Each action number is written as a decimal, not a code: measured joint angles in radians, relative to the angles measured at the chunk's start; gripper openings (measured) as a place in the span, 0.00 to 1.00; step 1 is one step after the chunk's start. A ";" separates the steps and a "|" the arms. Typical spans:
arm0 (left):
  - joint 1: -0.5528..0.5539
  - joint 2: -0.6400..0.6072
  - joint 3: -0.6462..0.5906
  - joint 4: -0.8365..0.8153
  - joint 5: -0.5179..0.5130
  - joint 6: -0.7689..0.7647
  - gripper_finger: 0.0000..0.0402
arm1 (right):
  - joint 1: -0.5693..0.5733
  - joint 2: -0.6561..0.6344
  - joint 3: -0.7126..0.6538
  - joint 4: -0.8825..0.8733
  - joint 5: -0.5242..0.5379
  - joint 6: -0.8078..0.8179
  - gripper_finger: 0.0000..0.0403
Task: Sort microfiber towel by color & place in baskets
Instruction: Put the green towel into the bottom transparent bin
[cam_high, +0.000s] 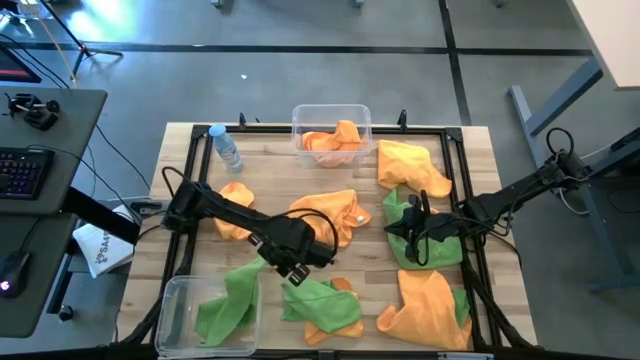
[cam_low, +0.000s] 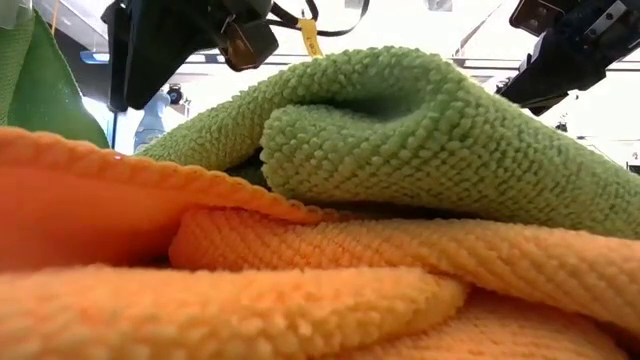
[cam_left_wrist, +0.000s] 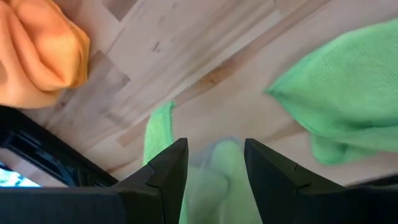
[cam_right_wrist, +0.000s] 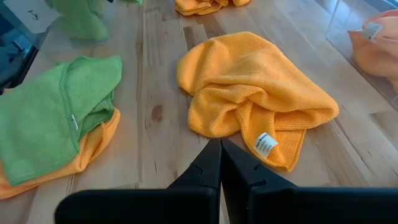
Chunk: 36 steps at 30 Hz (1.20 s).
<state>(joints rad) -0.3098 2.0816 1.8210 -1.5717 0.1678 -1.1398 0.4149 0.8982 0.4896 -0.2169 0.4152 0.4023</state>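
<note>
Bright orange towels, bright green towels, clear colourless baskets, pale wood-grain table, white label

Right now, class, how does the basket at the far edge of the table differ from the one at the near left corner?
The far basket holds orange towels; the near-left basket holds a green towel. The orange towels lie wholly inside the far basket; the green towel drapes over the near-left basket's rim onto the table. Both are clear rectangular tubs.

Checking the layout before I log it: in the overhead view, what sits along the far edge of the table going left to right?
Water bottle → clear basket holding orange towels → loose orange towel.
</note>
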 joint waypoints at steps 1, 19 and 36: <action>-0.003 0.001 -0.005 0.004 -0.017 0.005 0.36 | 0.000 0.000 0.000 0.000 0.000 0.000 0.00; -0.053 0.001 -0.143 0.002 0.021 0.005 0.29 | -0.001 0.000 0.000 0.000 0.001 0.027 0.00; -0.073 -0.218 -0.145 0.001 -0.076 -0.193 0.00 | -0.001 0.000 0.000 0.000 0.002 0.043 0.00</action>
<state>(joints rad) -0.3828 1.8633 1.6764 -1.5704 0.0922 -1.3323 0.4141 0.8982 0.4896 -0.2165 0.4171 0.4450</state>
